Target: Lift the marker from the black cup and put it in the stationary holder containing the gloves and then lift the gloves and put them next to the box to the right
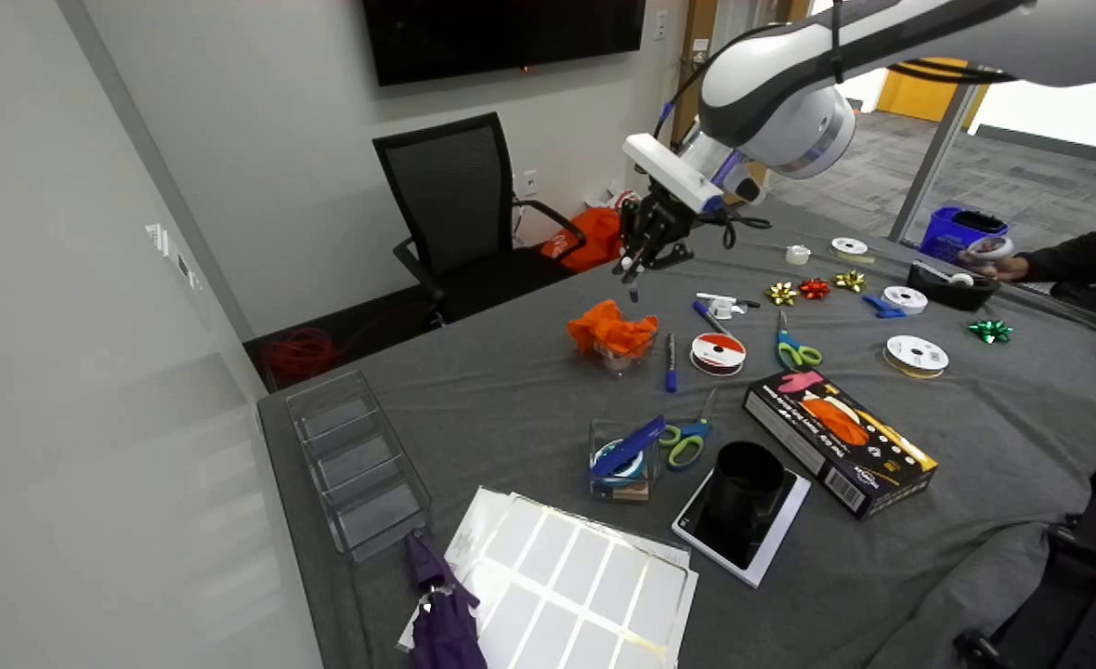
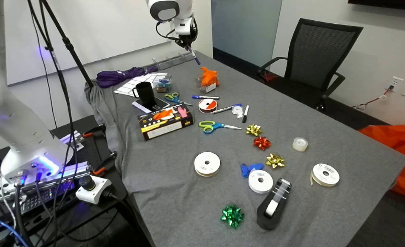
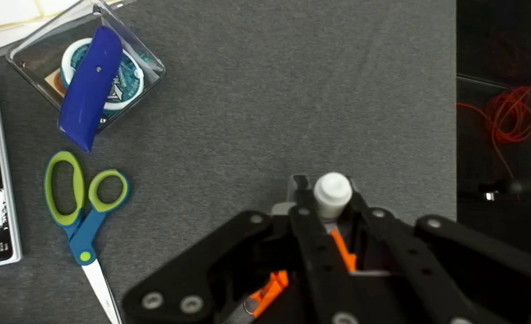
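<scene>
My gripper (image 1: 632, 268) is shut on a marker (image 1: 634, 291) and holds it tilted in the air. The marker's blue lower end (image 2: 197, 61) points down near the gloves. Its white end (image 3: 333, 191) shows between the fingertips (image 3: 326, 186) in the wrist view. Orange gloves (image 1: 611, 325) stick out of a small clear holder (image 1: 619, 364), just below the gripper; the holder also shows with a white label (image 2: 210, 88). In the wrist view, the gripper mostly hides the gloves (image 3: 272, 290). The black cup (image 1: 748, 478) stands upright on a black-and-white tablet-like object (image 1: 776, 530). The black glove box (image 1: 841, 437) lies beside it.
Several markers (image 1: 671, 364), ribbon spools (image 1: 718, 354) and scissors (image 1: 687, 441) lie near the holder. Another clear container (image 1: 624, 460) holds a blue item and tape. A clear divided tray (image 1: 358, 465) sits at the table edge. A person's hand (image 1: 1008, 268) is at the far side.
</scene>
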